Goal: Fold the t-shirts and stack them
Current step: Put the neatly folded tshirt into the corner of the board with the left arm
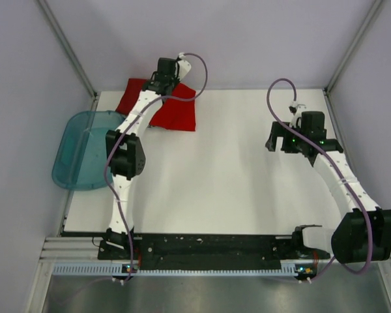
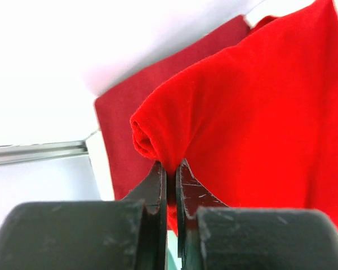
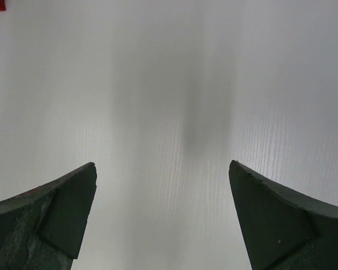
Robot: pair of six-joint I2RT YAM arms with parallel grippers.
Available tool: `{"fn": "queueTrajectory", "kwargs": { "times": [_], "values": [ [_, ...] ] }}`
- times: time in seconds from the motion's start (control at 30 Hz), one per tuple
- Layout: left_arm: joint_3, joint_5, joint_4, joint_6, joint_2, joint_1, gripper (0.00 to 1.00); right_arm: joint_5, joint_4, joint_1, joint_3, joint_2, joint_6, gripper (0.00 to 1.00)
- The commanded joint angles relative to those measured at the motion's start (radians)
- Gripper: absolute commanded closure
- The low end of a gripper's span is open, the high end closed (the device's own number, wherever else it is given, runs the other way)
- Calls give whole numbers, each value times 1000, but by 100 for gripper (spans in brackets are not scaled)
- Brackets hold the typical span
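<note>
Red t-shirts [image 1: 176,114] lie together just beyond the teal tub [image 1: 68,163], one layer over a darker one, so I'd call the stacking nearly done, with some tidying perhaps left. Left gripper [image 2: 170,169] is pinched almost closed on a fold of the top shirt [image 2: 259,112]. Right gripper [image 3: 162,166] gapes wide, holding nothing, well away from the tub.

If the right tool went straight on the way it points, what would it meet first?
Probably the bare white table: the open right tool points down at it with nothing else in the way, though its height above it is unclear.
</note>
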Motion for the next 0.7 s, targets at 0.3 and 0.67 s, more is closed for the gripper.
{"fn": "queueTrajectory", "kwargs": {
  "times": [0.3, 0.67],
  "values": [
    [31, -51, 214, 143, -108, 64, 100, 29, 11, -4, 22, -14, -23, 1],
    [31, -43, 230, 171, -133, 116, 100, 35, 14, -6, 23, -6, -31, 1]
  ]
}}
